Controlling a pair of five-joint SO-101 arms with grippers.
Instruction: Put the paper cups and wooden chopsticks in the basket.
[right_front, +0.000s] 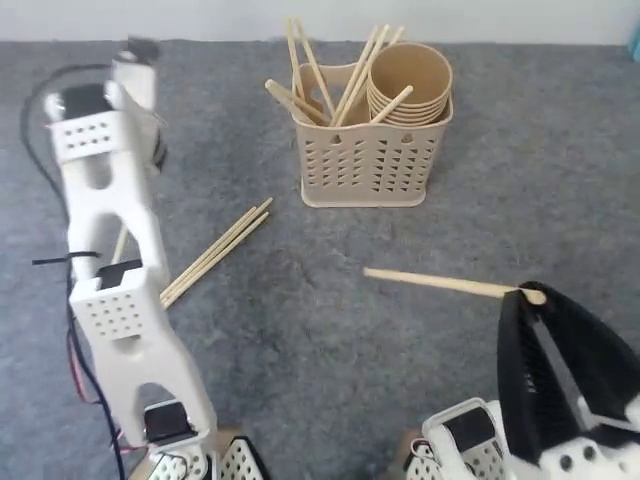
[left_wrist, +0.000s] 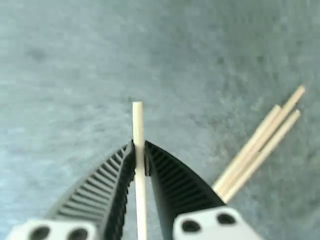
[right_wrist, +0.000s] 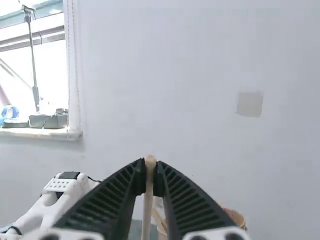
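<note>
Basket (right_front: 365, 160) sits at the far middle of the grey mat (right_front: 300, 340). Cups (right_front: 410, 80) are stacked in its right half, and a bunch of chopsticks (right_front: 345, 80) stands tilted in its left half, with one leaning across the cups.

The high view gives the basket and both arms. The left wrist view looks down at the mat and shows the pinch from close up. The right wrist view faces a wall and window, with a cup rim (right_wrist: 231, 220) at its lower edge.

Right gripper (right_front: 532, 294) (right_wrist: 150, 167) has its jaws pressed nearly together, pinching one stick (right_front: 440, 283) (right_wrist: 148, 200) by its end. That stick points left, in front of the basket and apart from it.

Left gripper (left_wrist: 139, 147) has its jaws nearly closed on a single stick (left_wrist: 137, 120), whose tip pokes out past the fingertips.

Loose sticks (right_front: 215, 250) (left_wrist: 260, 150) lie together on the mat, just beside the left arm and left of the basket.
</note>
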